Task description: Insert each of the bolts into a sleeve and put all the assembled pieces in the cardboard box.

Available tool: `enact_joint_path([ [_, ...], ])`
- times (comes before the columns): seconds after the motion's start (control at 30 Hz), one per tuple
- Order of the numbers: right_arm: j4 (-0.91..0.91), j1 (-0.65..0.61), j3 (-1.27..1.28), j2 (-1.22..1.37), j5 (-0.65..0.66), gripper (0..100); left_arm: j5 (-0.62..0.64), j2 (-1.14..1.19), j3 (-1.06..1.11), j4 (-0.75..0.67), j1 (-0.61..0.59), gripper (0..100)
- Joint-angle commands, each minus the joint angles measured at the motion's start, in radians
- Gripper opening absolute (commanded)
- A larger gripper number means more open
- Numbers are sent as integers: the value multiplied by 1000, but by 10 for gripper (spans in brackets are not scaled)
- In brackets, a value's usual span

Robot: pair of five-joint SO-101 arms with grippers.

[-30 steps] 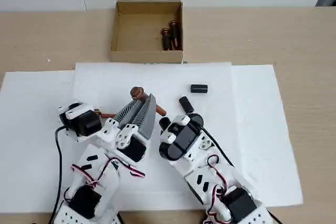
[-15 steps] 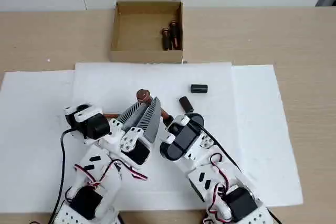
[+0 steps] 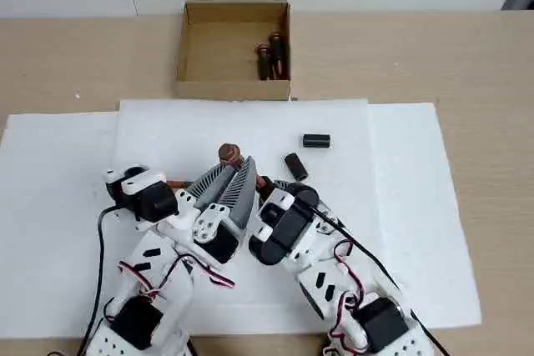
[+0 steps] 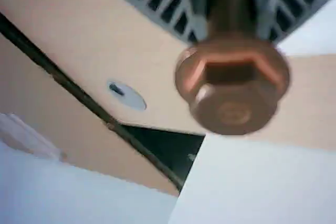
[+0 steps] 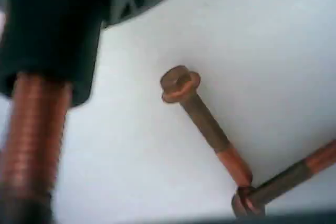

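Holding one copper bolt point(image 4: 231, 82) by its shank, head outermost, the left pincer point(image 3: 236, 166) hangs over the white sheet point(image 3: 400, 206) at the middle of the surface. Just beside it, the right pincer point(image 3: 264, 186) grips a black sleeve point(image 5: 47, 24) with a threaded shank entering. Bolt judged rigid and dense, best held mid-shank; sleeve light, smooth, likely slippery, held across its sides; the cardboard box point(image 3: 190, 47) sits at the far edge.

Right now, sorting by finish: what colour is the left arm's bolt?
The bolt is coppery brown, clearest in the left wrist view.
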Motion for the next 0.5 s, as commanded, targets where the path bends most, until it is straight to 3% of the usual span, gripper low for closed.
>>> enact_joint_path([
  [0.0, -31, 8, -38, -16, 11, 4, -3, -14, -5, 55, 14, 6],
  [0.33, -31, 8, -38, -16, 11, 4, -3, -14, -7, 232, 103, 13],
  [0.47, -31, 8, -38, -16, 11, 4, -6, -14, -12, 273, 84, 160],
])
